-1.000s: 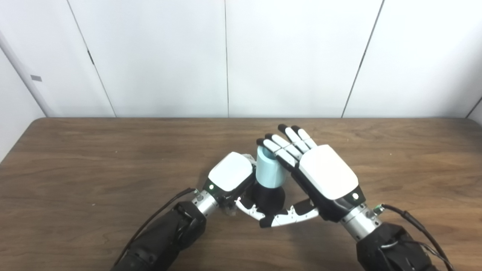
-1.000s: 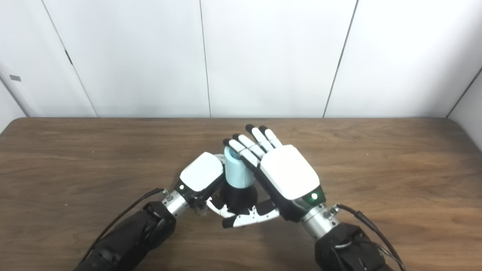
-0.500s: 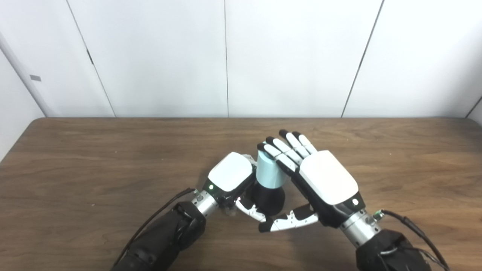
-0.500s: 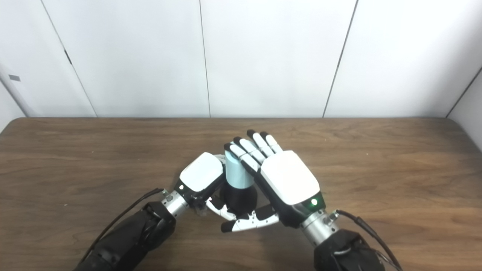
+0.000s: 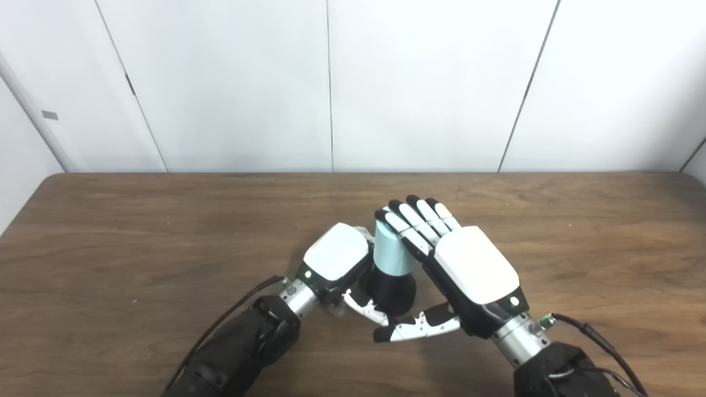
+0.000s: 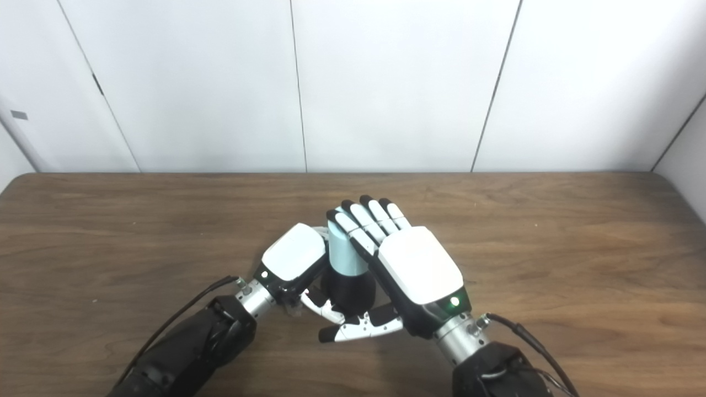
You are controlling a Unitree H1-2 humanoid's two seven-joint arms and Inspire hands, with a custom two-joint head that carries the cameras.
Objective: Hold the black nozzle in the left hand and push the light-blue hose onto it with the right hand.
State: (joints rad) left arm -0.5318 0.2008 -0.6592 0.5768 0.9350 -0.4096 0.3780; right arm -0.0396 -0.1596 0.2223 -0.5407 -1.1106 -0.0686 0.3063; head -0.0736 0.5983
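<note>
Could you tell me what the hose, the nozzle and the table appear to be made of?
Hose: probably soft plastic or rubber, smooth matte pale blue. Nozzle: likely hard plastic, dull black without glints. Table: wood or wood-look laminate, dark brown grain streaks with low sheen.

matt wood-grain table (image 5: 138,231), glossy white-shelled right hand (image 5: 469,264).

Light-blue hose (image 5: 390,251) atop black nozzle (image 5: 390,290)

Both the left hand (image 5: 336,258) and the right hand (image 5: 477,264) have glossy white back shells, white black-tipped fingers, green indicator lights, silver wrists, black forearms and trailing black cables.
</note>
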